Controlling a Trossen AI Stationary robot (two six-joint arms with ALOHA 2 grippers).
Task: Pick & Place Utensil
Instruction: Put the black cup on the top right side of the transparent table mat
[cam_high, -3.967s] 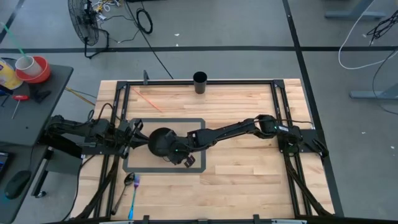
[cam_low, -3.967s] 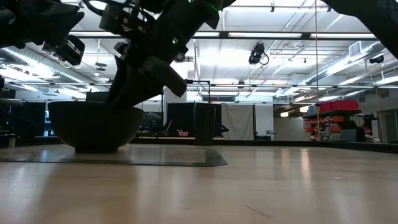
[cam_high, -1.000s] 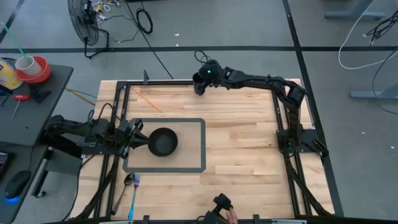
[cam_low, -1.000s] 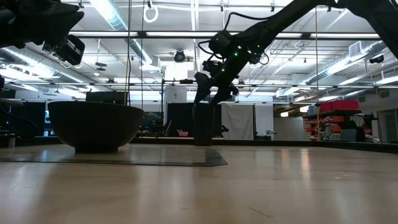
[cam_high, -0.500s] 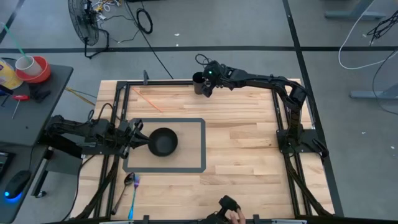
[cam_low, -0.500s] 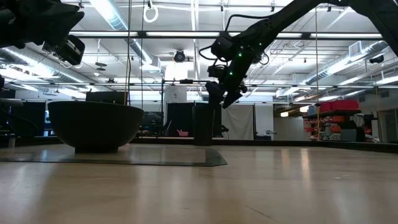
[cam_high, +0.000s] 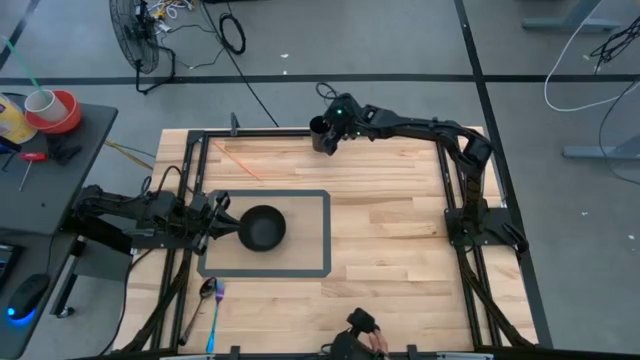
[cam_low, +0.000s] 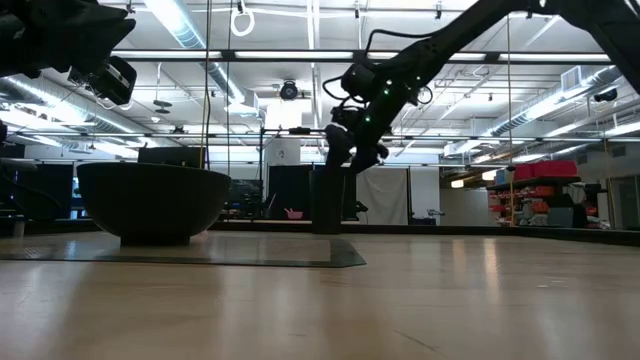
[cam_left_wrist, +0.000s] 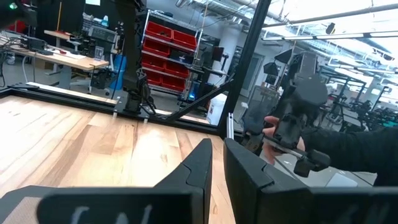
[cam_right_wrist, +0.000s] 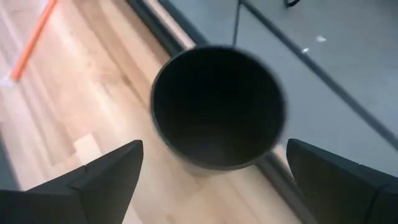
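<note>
A black cup (cam_high: 321, 133) stands upright on the table's far edge, its dark inside facing up in the right wrist view (cam_right_wrist: 217, 106). My right gripper (cam_high: 331, 123) hovers just above it, open, one finger on either side of the cup's mouth (cam_right_wrist: 217, 180) without touching it and with nothing between them. A spoon (cam_high: 207, 290) and a purple fork (cam_high: 216, 310) lie flat at the near left. My left gripper (cam_high: 222, 214) waits beside the black bowl (cam_high: 262, 228), its fingers (cam_left_wrist: 217, 152) apart by a narrow gap with nothing in it.
The bowl rests on a grey-bordered mat (cam_high: 322, 235) left of centre. Black frame rails (cam_high: 445, 170) run along the table's sides. A person's hand with a dark device (cam_high: 362, 335) shows at the near edge. Bare wood lies at the centre and right.
My right gripper has moved from over the bowl to over the cup, turning on the way and opening wide. The person's hand at the near edge has shifted slightly.
</note>
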